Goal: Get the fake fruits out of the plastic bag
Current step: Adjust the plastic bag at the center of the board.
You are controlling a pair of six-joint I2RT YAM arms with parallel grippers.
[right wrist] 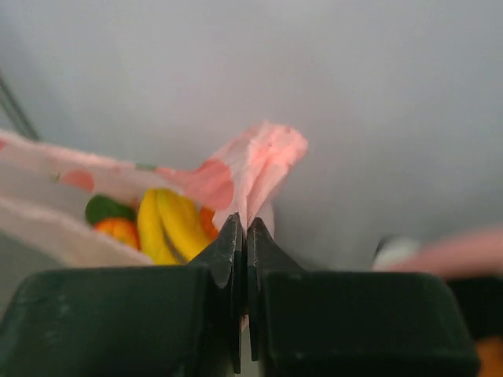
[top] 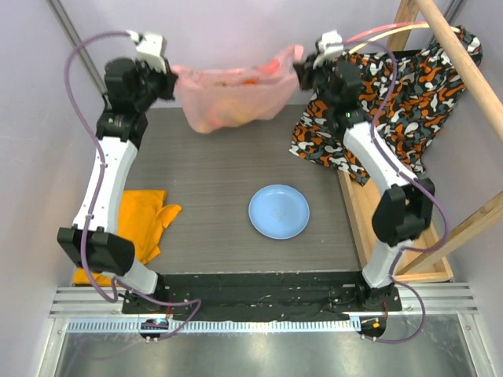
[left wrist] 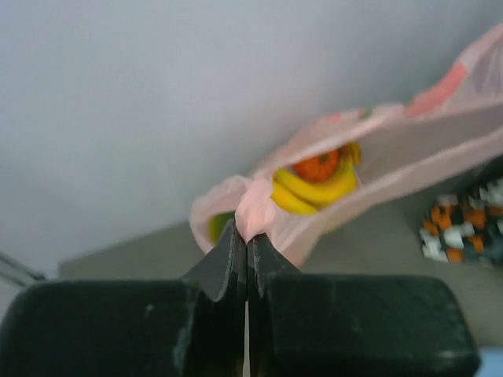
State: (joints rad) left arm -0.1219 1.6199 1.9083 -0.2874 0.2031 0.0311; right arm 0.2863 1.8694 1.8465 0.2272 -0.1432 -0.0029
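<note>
Top external: left gripper (top: 170, 78) and right gripper (top: 299, 67) clamp the plastic bag (top: 228, 100).

White-and-black arms (top: 106, 169), purple cables (top: 71, 67)

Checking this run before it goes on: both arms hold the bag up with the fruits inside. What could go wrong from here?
1. The left end effector and right end effector each pinch only a small fold of the thin bag; it may slip or tear.
2. The bag hangs at the far edge of the table, away from the plate; spilled fruits could roll off.
</note>
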